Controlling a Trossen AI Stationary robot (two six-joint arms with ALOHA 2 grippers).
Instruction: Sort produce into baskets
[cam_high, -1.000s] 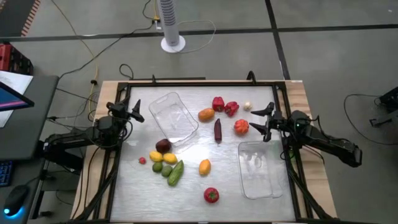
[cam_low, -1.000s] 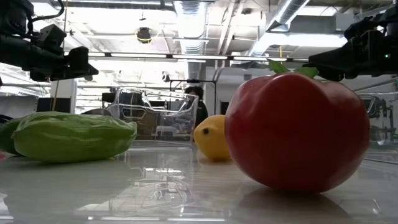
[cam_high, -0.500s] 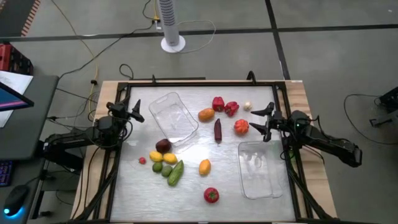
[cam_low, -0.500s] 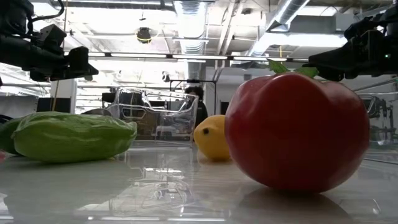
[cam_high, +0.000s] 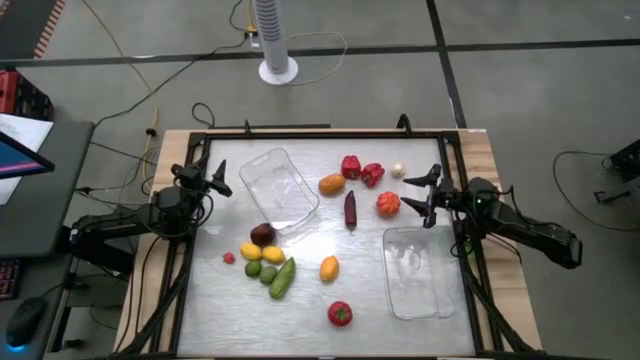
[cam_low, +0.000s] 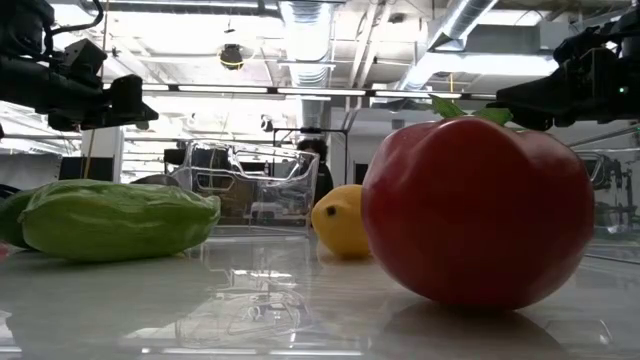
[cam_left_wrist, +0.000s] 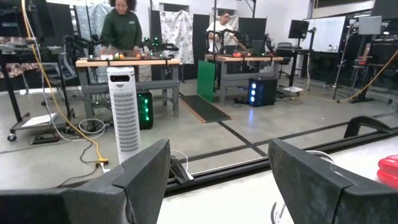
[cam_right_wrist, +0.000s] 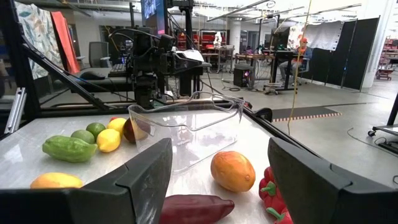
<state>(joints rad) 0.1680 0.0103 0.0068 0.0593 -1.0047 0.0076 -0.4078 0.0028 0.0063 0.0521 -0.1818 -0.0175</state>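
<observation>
Produce lies scattered on the table: two red peppers (cam_high: 361, 170), an orange piece (cam_high: 331, 184), a dark purple piece (cam_high: 350, 208), a red tomato (cam_high: 388, 204), a yellow-orange piece (cam_high: 329, 267), a red tomato (cam_high: 340, 314) near the front, and a cluster of green cucumber (cam_high: 282, 276), limes and yellow pieces (cam_high: 260, 255). One clear basket (cam_high: 279, 189) lies at the far left, tilted; the other (cam_high: 416, 270) lies at the right. My left gripper (cam_high: 219, 180) is open above the table's left edge. My right gripper (cam_high: 420, 195) is open just right of the tomato, touching nothing.
A black frame (cam_high: 320, 132) runs round the table. A small white piece (cam_high: 398, 171) lies near the far right. A white tower fan (cam_high: 275, 35) stands on the floor beyond the far edge. People work at benches (cam_left_wrist: 124, 37) in the room behind.
</observation>
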